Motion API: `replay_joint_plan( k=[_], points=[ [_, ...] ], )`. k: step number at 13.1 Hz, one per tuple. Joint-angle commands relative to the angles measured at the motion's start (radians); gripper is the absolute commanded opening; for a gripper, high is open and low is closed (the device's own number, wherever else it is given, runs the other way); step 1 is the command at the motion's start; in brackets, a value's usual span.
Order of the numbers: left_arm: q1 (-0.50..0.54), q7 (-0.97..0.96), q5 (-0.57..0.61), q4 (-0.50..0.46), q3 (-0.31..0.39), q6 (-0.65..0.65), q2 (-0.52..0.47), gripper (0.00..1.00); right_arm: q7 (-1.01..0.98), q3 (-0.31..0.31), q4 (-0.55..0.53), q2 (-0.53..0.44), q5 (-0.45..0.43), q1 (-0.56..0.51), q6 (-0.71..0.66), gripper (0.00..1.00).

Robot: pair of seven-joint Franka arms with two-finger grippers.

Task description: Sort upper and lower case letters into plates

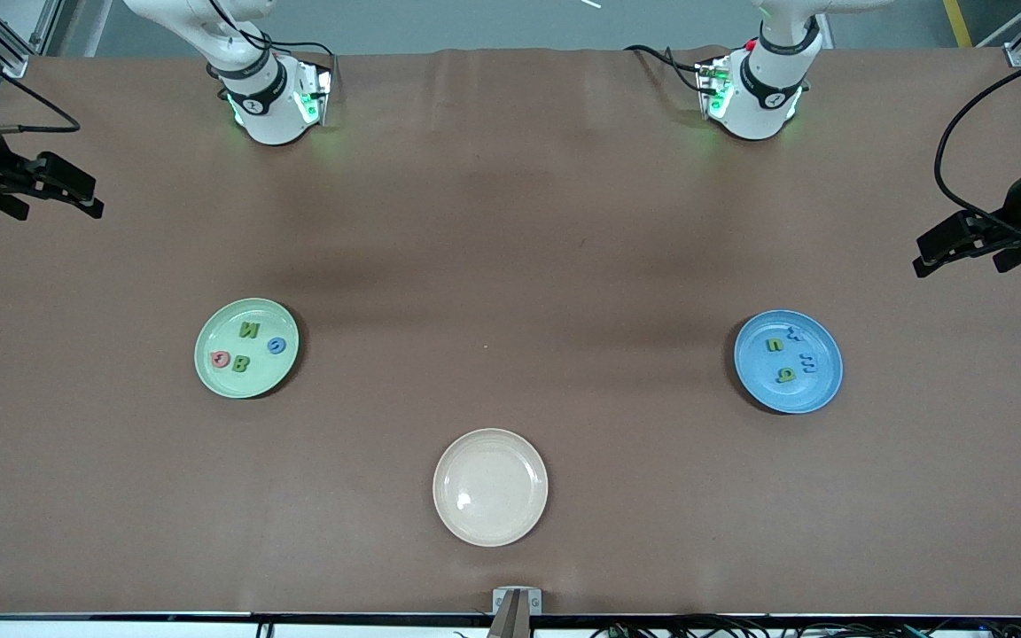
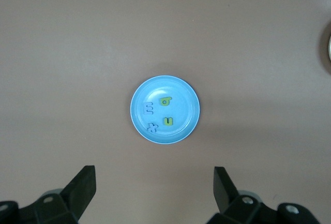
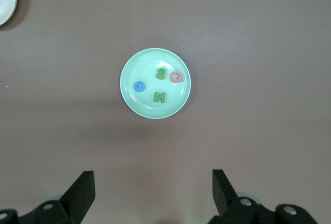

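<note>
Fingers of both grippers stood wide apart and held nothing. The left gripper (image 1: 940, 251) hung at the left arm's end of the surface (image 1: 510, 248), with the blue plate (image 1: 816, 394) just nearer the front camera than it. The right gripper (image 1: 76, 190) hung at the right arm's end, the mint green plate (image 1: 214, 377) likewise lying on the surface a little nearer the camera. Four letters lay in the green plate: N (image 1: 249, 330), G (image 1: 276, 346), B (image 1: 241, 362) and a pink-red one (image 1: 220, 359). Four more (image 2: 166, 111) lay in the blue plate. The cream plate (image 1: 490, 523), nearest the camera, held none. No letter remained loose, so the sorting looked finished and both arms appeared to wait.
</note>
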Motion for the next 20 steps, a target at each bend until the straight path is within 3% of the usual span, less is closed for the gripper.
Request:
replay_joint_plan(
  k=[1,6,20],
  points=[
    [0.004,0.014,-0.027,-0.036,0.003,-0.002,-0.035,1.00,0.011,0.002,-0.020,-0.023,-0.011,0.004,0.012,1.00],
    [0.007,0.009,-0.053,-0.108,0.001,0.030,-0.099,1.00,0.010,0.002,-0.014,-0.022,-0.011,0.005,0.023,1.00],
    [0.001,-0.006,-0.039,-0.059,0.001,0.002,-0.070,1.00,0.002,-0.005,0.041,0.023,-0.003,-0.022,0.015,1.00]
  ],
)
